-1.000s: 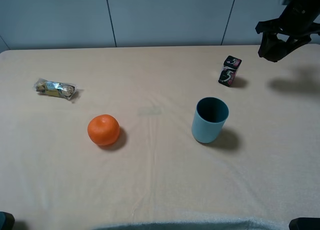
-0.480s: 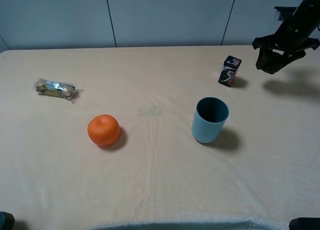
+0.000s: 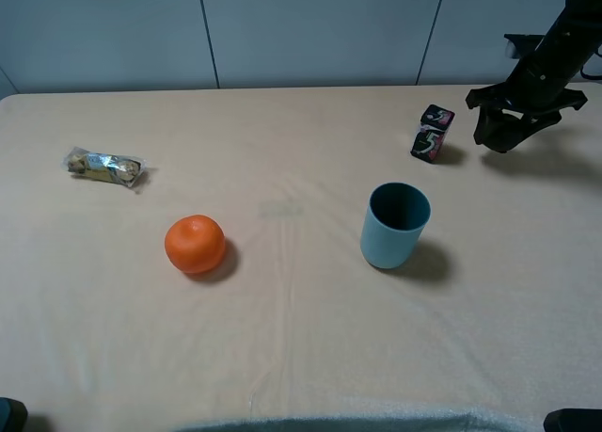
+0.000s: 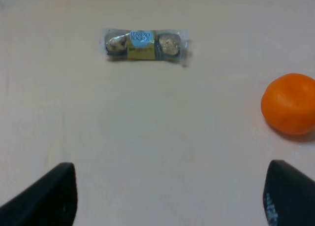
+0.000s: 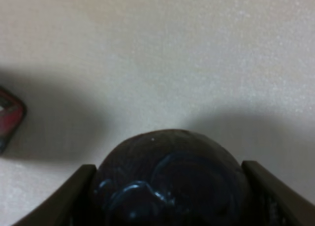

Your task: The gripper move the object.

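My right gripper (image 3: 503,136) hangs low over the table's far right, just right of the black box. In the right wrist view the right gripper (image 5: 170,199) is shut on the glossy black ball (image 5: 170,169), which fills the space between the fingers (image 5: 74,196); a tiny pale mark shows on top of the ball. In the exterior high view the ball is hidden inside the claw. My left gripper (image 4: 167,201) is open and empty above the table, with the orange and a sweet wrapper ahead of it.
A black box with a pink-green pattern (image 3: 431,133) stands left of the right gripper; its corner shows in the right wrist view (image 5: 10,115). A blue cup (image 3: 395,225) stands mid-table. An orange (image 3: 195,244) (image 4: 289,104) and a wrapped sweet (image 3: 104,167) (image 4: 145,45) lie on the left.
My right gripper has come down and moved a little left, towards the table beside the black box. Nothing else has moved.
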